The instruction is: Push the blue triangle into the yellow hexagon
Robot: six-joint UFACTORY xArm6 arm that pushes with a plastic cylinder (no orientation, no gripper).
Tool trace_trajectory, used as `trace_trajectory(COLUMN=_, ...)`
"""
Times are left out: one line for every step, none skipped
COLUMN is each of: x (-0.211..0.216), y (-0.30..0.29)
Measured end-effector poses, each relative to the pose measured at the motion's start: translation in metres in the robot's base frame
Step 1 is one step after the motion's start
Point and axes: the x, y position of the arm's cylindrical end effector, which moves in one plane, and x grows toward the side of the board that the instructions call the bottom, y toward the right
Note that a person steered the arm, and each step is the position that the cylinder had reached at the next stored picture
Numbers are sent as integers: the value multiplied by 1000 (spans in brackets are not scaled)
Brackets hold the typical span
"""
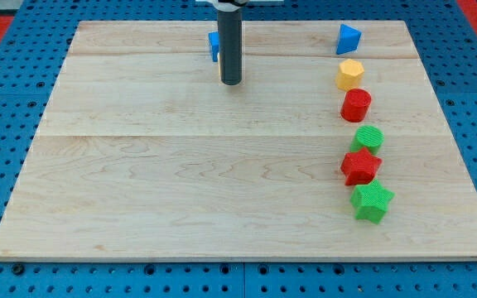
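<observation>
The blue triangle [349, 38] lies near the view's top right of the wooden board. The yellow hexagon [349, 74] sits just below it, a small gap between them. My tip [231, 82] stands on the board at the view's top centre, far to the left of both blocks. A second blue block [214, 45], partly hidden behind the rod, lies just up and left of my tip; its shape cannot be made out.
Below the yellow hexagon runs a column of blocks: a red cylinder [356, 105], a green round block [368, 138], a red star [360, 166] and a green star [372, 202]. The wooden board [180, 182] lies on a blue pegboard.
</observation>
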Motion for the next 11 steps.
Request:
trace_trajectory(x=-20, y=51)
trace_trajectory(x=-68, y=95)
trace_trajectory(x=-107, y=106)
trace_trajectory(x=-139, y=148)
trace_trajectory(x=-139, y=172)
trace_trajectory(x=-133, y=204)
trace_trajectory(x=-129, y=205)
trace_trajectory(x=-108, y=201)
trace_trajectory(x=-101, y=190)
trace_trajectory(x=-108, y=187)
trace_trajectory(x=-100, y=184)
